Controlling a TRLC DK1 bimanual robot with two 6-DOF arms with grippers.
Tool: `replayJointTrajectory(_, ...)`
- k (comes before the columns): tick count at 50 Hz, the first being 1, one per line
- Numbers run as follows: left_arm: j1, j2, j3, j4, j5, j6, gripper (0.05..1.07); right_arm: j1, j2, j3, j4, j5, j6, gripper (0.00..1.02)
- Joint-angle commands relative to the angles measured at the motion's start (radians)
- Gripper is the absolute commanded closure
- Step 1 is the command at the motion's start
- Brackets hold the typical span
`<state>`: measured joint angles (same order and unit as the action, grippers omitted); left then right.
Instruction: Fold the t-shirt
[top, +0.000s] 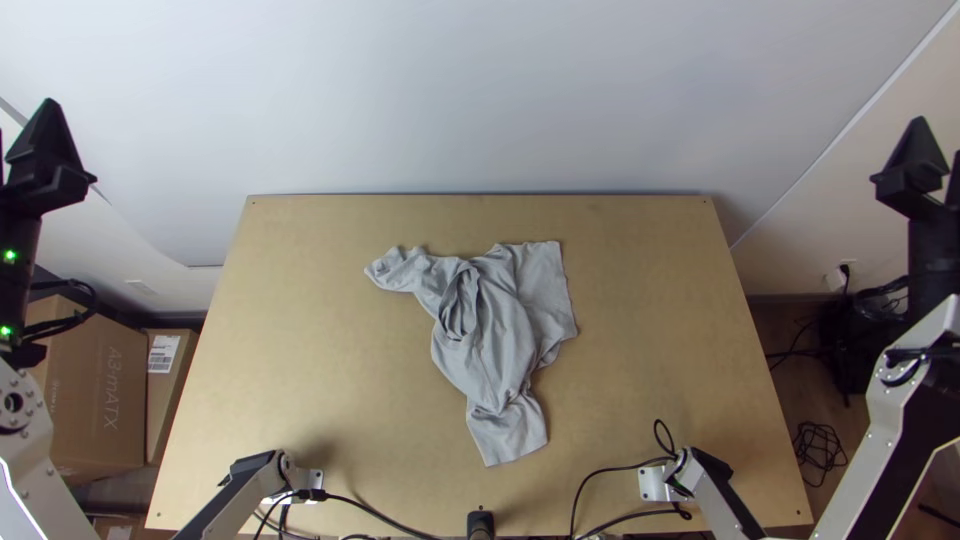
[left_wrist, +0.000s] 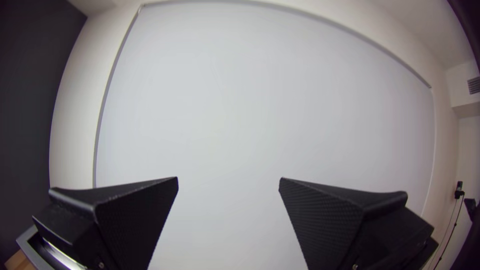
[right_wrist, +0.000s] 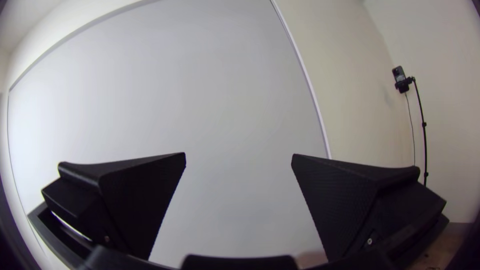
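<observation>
The T-shirt (top: 490, 335) lies bunched mid-bench (top: 330, 350). Left tool (left_wrist: 228, 178) and right tool (right_wrist: 239, 154): released, jaws apart. Caution: gripping through overlapped layers may drag the T-shirt whole, preventing flattening.

We could pass over the table (top: 680, 300)'s bare wood to the left, right and far side of the bunched grey t-shirt (top: 490, 335), which blocks our middle; black cables (top: 620, 467) and white brackets (top: 655, 485) obstruct the near edge.
</observation>
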<state>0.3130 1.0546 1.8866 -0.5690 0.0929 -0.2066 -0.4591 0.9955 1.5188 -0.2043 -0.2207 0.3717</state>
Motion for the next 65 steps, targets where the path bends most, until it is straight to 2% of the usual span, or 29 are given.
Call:
replayJointTrajectory(1, -0.005, 0.065, 0.066, -0.106, 0.004, -0.025, 0.1, 0.043, 0.04, 0.076, -0.096, 0.006, -0.024, 0.05)
replayJointTrajectory(12, 0.018, 0.127, 0.071, -0.414, 0.007, -0.082, 0.1, 0.186, 0.1, 0.087, -0.348, 0.004, -0.06, 0.05)
replayJointTrajectory(19, 0.055, 0.131, -0.003, -0.54, 0.019, -0.08, 0.1, 0.281, 0.169, 0.083, -0.569, 0.004, -0.048, 0.05)
replayJointTrajectory(28, 0.08, 0.088, -0.165, -0.614, 0.021, -0.076, 0.1, 0.375, 0.242, 0.018, -0.782, 0.003, 0.016, 0.05)
replayJointTrajectory(45, 0.061, -0.091, -0.581, -0.583, 0.07, -0.065, 0.1, 0.625, 0.233, -0.16, -0.787, 0.003, 0.088, 0.05)
replayJointTrajectory(57, 0.074, -0.168, -0.687, -0.562, 0.071, -0.063, 0.1, 0.889, 0.209, -0.249, -0.799, 0.004, 0.092, 0.05)
replayJointTrajectory(65, 0.092, -0.2, -0.713, -0.535, 0.07, -0.047, 0.1, 1.108, 0.229, -0.305, -0.873, 0.004, 0.133, 0.05)
